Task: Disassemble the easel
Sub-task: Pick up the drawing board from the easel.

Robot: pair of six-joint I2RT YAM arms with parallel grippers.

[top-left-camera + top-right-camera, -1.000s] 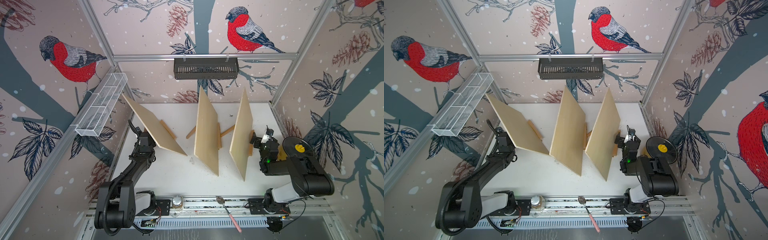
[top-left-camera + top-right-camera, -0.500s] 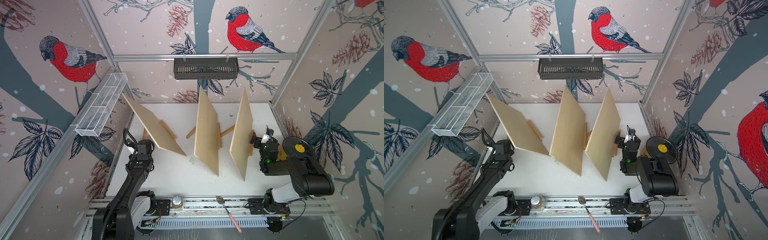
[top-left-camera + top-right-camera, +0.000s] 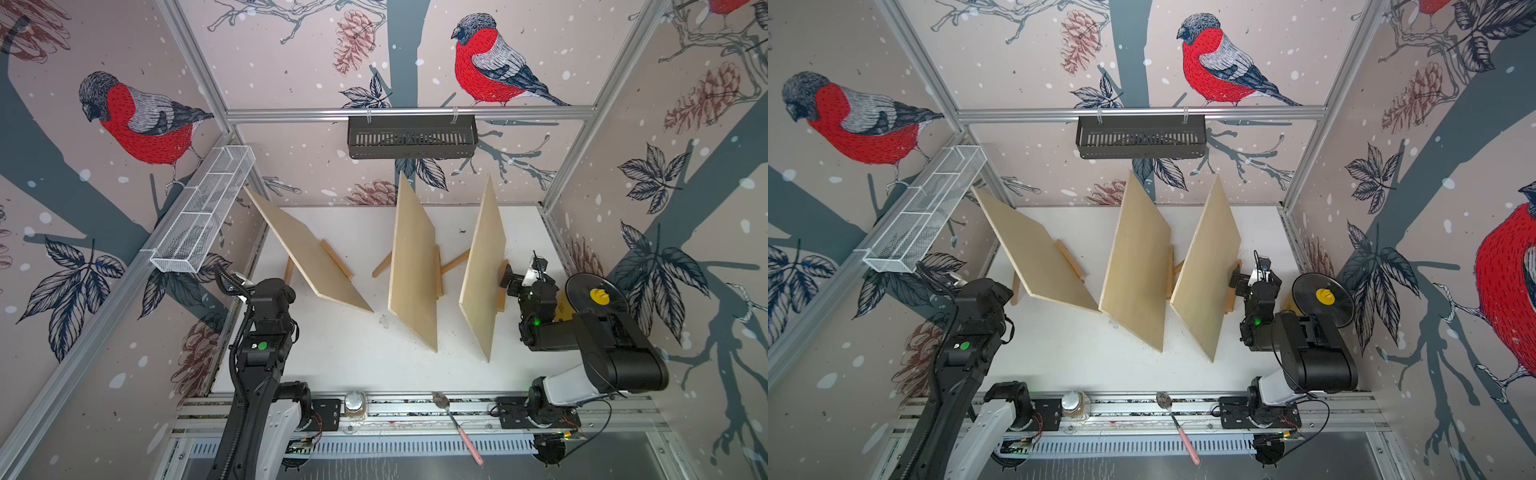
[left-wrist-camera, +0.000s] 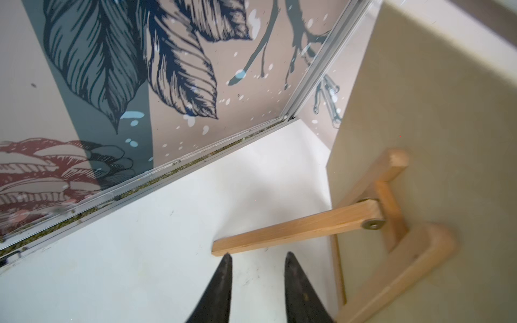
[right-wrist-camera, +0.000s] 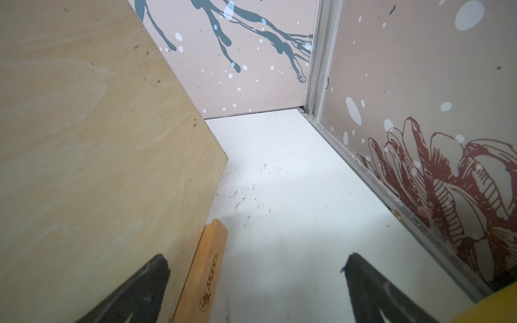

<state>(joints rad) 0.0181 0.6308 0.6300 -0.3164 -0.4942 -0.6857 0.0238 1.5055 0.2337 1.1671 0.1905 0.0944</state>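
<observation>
Left gripper (image 4: 258, 256), seen from its wrist: jaws a little apart, nothing between them, tips just short of the rear leg (image 4: 296, 229) of the left easel (image 3: 307, 257). Right gripper (image 5: 256, 260) spread wide and empty, just beside the right easel (image 3: 482, 270). A third easel (image 3: 413, 266) stands between them on the white tabletop (image 3: 353, 353).

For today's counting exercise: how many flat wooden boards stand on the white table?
3, in a row across the table: the left board leaning steeply, the middle board and the right board nearly upright. None seems hidden.
</observation>
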